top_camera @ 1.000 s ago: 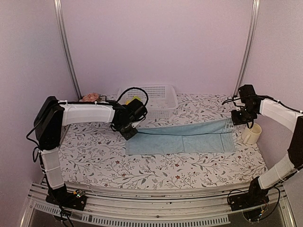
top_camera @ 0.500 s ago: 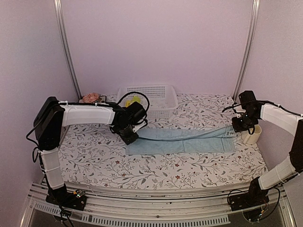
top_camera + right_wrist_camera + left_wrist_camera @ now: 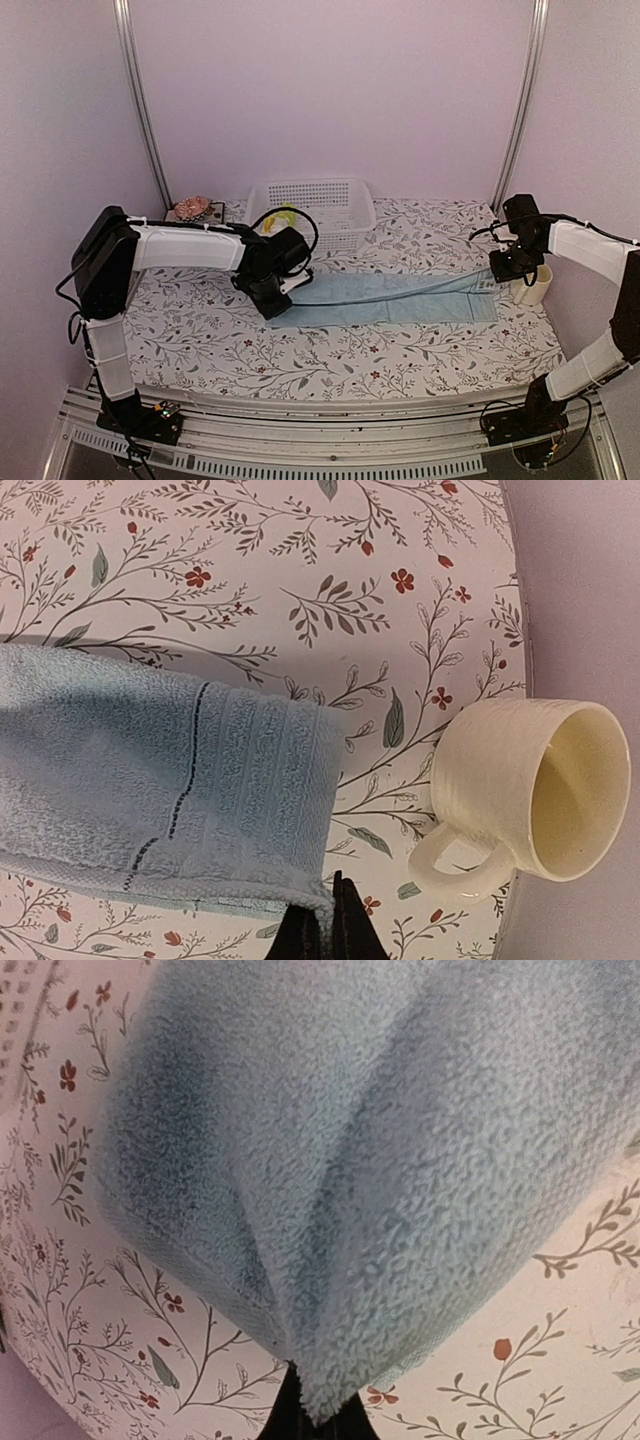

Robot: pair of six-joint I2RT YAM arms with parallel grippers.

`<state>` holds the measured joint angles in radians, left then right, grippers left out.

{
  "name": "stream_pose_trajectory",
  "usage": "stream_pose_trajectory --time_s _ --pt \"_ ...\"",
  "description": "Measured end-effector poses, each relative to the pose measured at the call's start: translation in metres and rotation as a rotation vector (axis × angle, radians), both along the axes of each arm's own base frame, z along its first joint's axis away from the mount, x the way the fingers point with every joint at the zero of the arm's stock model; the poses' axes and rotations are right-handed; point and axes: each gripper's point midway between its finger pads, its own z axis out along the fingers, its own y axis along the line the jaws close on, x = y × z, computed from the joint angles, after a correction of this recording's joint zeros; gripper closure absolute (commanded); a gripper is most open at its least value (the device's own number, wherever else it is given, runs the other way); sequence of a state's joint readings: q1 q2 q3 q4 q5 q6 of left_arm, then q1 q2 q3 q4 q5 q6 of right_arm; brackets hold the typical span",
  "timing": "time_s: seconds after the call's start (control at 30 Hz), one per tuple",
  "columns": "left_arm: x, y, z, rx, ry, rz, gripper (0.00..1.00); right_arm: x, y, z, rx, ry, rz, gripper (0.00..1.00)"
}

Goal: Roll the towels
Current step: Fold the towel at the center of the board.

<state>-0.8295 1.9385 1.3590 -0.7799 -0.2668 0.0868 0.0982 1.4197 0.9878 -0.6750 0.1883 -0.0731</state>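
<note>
Soft, even light fills the enclosure and gives the walls (image 3: 330, 90) a faint lilac cast. Shadows are weak: in the top view only a faint grey shade lies under the arms on the counter (image 3: 200, 340). That view is low in detail, and its frame posts (image 3: 140, 110) slant outward toward the top. In the left wrist view the pale blue towel (image 3: 330, 1190) fills much of the lens, its pile crisp, with a dimmer patch at upper left. The right wrist view is sharp, and the cup (image 3: 520, 790) shows no glare.

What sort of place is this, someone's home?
Likely a robot test booth, not a home: bare walls and metal rails box in a flowery table, and a left arm and right arm are bolted at its near edge, holding a towel.
</note>
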Motion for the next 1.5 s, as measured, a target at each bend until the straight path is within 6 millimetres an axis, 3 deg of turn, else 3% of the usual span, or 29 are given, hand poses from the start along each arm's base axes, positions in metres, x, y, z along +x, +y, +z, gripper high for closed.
stream_pose_trajectory --time_s 0.5,1.17,1.37,1.5 --pt "-0.014 -0.001 -0.006 -0.009 0.059 -0.018 1.00 -0.001 0.008 -0.007 -0.075 0.027 0.045 0.96" --pt "-0.015 0.008 -0.006 0.076 0.034 -0.057 1.00 -0.002 0.006 -0.017 -0.128 0.062 0.049 0.95" --pt "-0.017 0.006 -0.006 0.074 0.038 -0.068 0.91 -0.002 0.011 -0.018 -0.128 0.067 0.068 0.91" --pt "-0.019 0.005 -0.006 0.070 0.043 -0.072 0.72 -0.003 0.013 -0.021 -0.130 0.076 0.081 0.88"
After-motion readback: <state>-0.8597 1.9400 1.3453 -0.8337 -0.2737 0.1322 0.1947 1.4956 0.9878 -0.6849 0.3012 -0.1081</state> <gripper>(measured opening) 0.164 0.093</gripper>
